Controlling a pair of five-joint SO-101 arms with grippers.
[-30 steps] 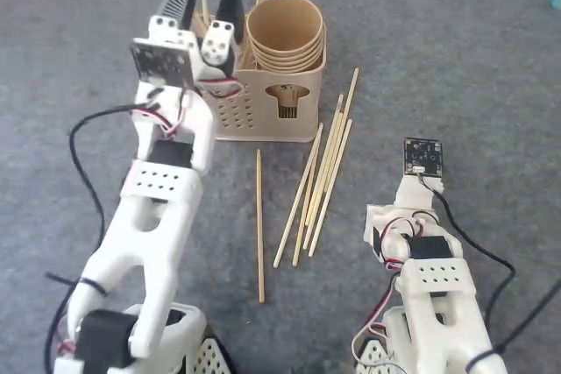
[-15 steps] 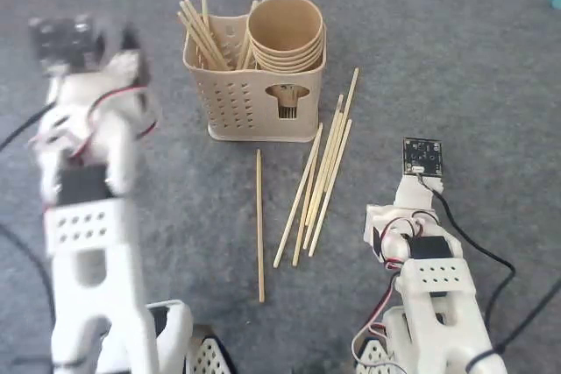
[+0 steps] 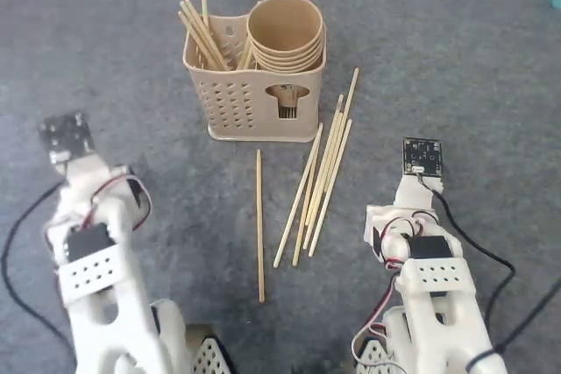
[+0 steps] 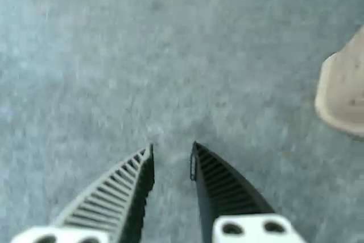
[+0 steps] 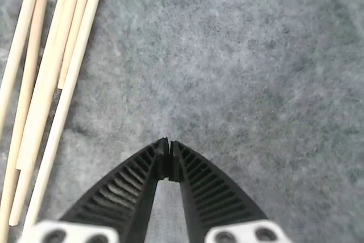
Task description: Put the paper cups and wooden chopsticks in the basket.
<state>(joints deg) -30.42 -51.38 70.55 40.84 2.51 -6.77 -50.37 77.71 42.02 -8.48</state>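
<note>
Grey carpet [image 3: 456, 59] — basket [image 3: 237, 107] holds stacked paper cups [image 3: 285, 28], chopsticks [image 3: 203, 37] — left hand [image 4: 172, 147] apart, right hand [image 5: 166, 143] together.

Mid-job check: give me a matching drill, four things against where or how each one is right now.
1 paper cups
2 lone chopstick
3 left gripper
4 right gripper

A shut, next to the loose chopsticks
B stacked in the basket
C open, above the mat
D lying by itself on the mat

Pairs: 1-B, 2-D, 3-C, 4-A.
</note>
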